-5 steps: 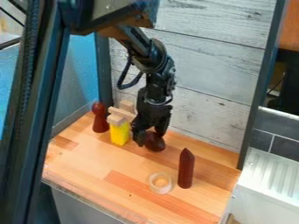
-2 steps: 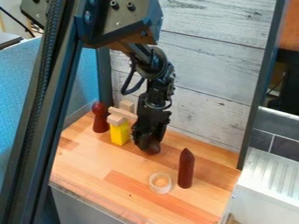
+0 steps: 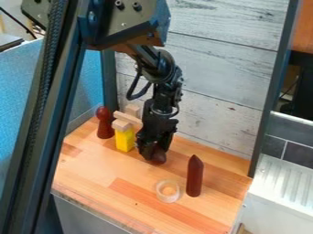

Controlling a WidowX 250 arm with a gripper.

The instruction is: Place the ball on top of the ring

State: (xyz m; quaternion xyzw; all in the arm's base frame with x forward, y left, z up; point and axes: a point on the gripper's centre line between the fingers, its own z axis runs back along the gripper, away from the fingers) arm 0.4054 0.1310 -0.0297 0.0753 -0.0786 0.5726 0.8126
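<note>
Ball, dark reddish-brown, sits low at the tip of the black tool, partly hidden by it. The tool points down over the bench, behind the ring; how far open it is, and whether it has hold of the ball, I cannot tell. The ring, pale and whitish, lies flat on the bench, apart from the ball and nearer the front edge, with bare wood seen through its middle. Just beside the ring, to its right in the view, a dark red pointed piece stands upright. Left of the tool stands a yellow block, upright, with pale wooden blocks stacked at its top. Further left, near the back corner, is a dark red peg with a rounded head, upright too. The arm comes down from the top of the view in front of a wall of whitish planks. A blue panel borders the left side, a dark beam slants across the foreground, and a white ridged surface is at the right.
</note>
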